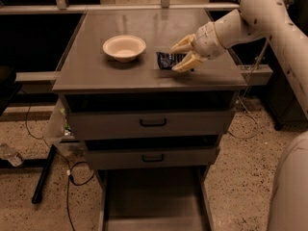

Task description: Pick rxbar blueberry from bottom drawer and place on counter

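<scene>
Bowl sits left of centre on the counter. Bottom drawer, below, stands pulled out, its floor bare. Rxbar lies flat on the counter, right of the bowl and apart from it. Gripper is at the bar's right end, fingers spread to either side of it; contact cannot be confirmed. Arm reaches in from the right.

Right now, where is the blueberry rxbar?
In the camera view, the rxbar blueberry is on the counter, just to the picture's right of the cream bowl. The gripper is at its right end.
</scene>
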Tool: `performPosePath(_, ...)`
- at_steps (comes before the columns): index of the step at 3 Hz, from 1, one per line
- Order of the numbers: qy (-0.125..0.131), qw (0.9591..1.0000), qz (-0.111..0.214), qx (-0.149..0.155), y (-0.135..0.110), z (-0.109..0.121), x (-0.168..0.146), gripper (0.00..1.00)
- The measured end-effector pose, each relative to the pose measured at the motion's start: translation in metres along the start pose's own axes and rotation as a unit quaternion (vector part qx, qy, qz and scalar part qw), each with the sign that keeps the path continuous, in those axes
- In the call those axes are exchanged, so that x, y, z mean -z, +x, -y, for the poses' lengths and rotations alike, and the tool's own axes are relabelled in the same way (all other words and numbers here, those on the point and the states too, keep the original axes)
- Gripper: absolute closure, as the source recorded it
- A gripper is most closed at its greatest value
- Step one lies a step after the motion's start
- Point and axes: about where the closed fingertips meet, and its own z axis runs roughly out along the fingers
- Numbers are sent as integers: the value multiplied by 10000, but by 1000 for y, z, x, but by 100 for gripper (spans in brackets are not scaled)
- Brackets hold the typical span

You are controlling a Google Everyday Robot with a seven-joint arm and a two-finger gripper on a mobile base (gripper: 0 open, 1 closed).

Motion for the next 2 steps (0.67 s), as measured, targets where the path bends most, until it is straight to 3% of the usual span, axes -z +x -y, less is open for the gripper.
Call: performPosePath(2,0,10000,0,0,0,0,0,12)
